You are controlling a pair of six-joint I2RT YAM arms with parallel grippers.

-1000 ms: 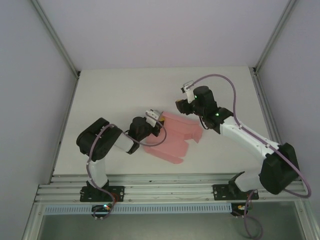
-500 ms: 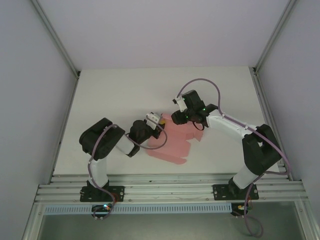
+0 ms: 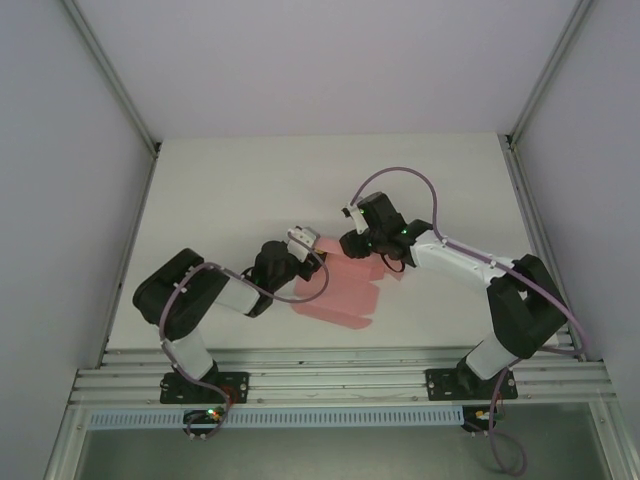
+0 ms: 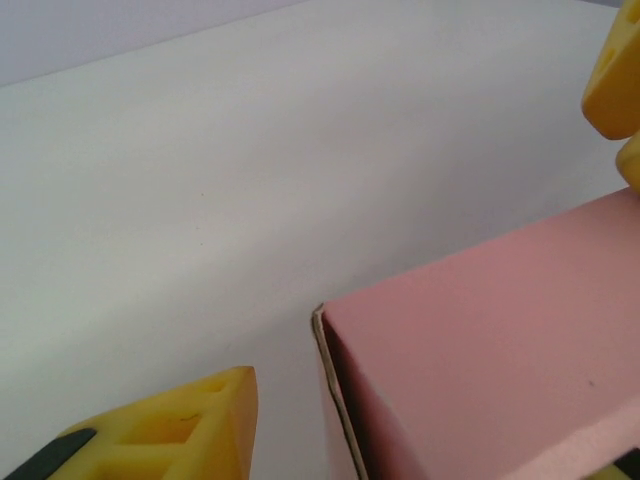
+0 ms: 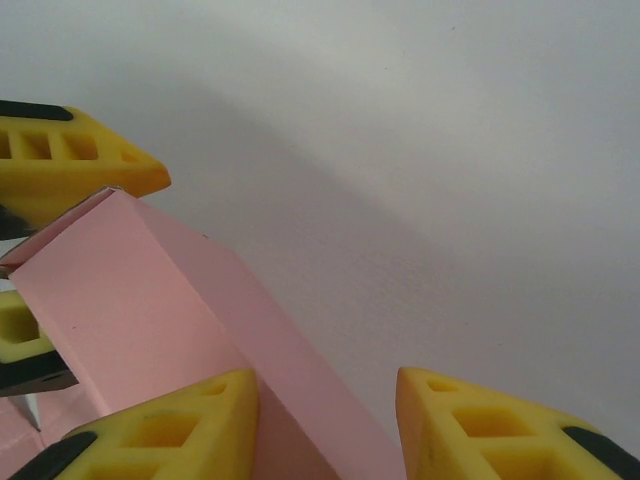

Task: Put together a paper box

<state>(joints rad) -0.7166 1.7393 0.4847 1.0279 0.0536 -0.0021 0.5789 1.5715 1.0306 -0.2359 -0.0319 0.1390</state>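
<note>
White table (image 3: 220, 200) carries one pink paper box (image 3: 345, 290), half folded, lying mid-table between two grippers. Left gripper (image 3: 312, 250) and right gripper (image 5: 325, 385) each straddle its raised fold, jaws parted, only the right one clamped on it.

**No legible markings**

From where I stand, nothing reads as text, label, brand, number or sign. The paper box (image 3: 345, 295) is plain pale pink card on every face that shows, both from overhead and in the close wrist views. The table (image 3: 230, 200) is bare white. Any print on the arms' housings is too small to make out.
</note>
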